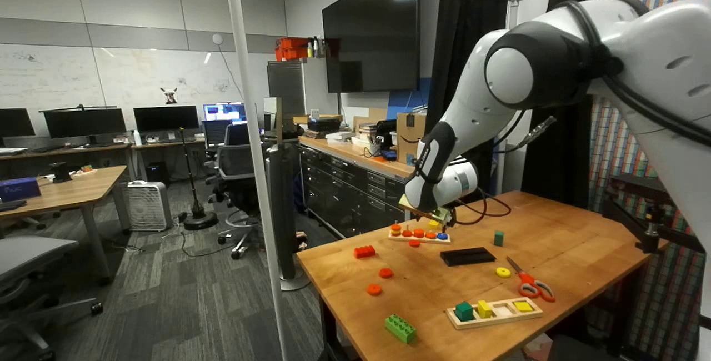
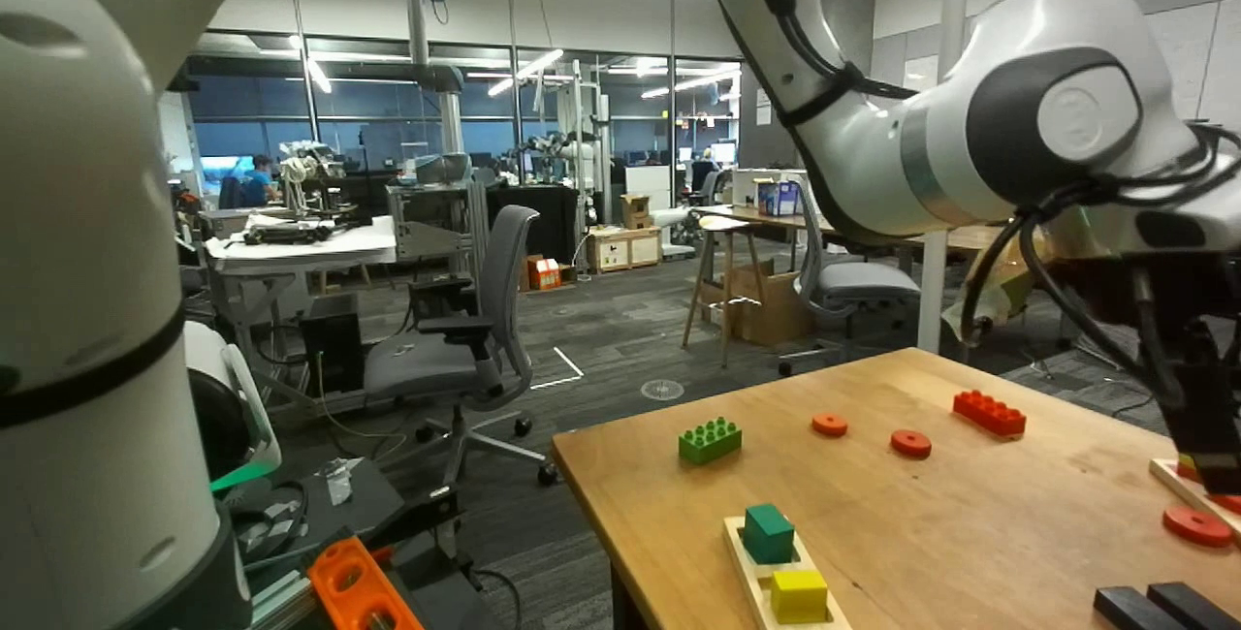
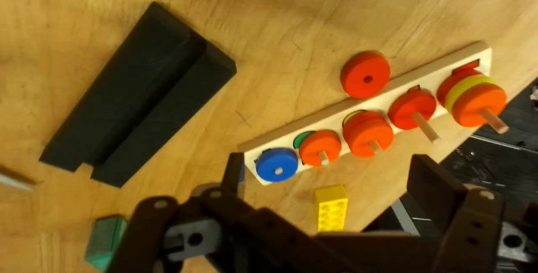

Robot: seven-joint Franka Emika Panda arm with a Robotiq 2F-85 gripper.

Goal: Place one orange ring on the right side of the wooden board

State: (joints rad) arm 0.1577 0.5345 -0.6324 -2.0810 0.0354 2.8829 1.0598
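Gripper (image 3: pixel 328 176) at bottom edge, jaws parted wide. And here's wooden board (image 3: pixel 386 102) slanting across table (image 3: pixel 269 46), pegs (image 3: pixel 425 127) loaded: blue ring (image 3: pixel 275 161) at left end, orange ring (image 3: pixel 318 145) next, then orange-over-red pair (image 3: pixel 367 134), single red ring (image 3: pixel 407 109), then three-ring stack (image 3: pixel 474 104), red, yellow, orange on top. Loose red ring (image 3: pixel 364 70) lies right beside board; touching or not, hard to say. Black grooved block (image 3: pixel 126 84) over left, green block (image 3: pixel 101 239) partly behind gripper, yellow studded block (image 3: pixel 330 208) below board, in view between jaws.
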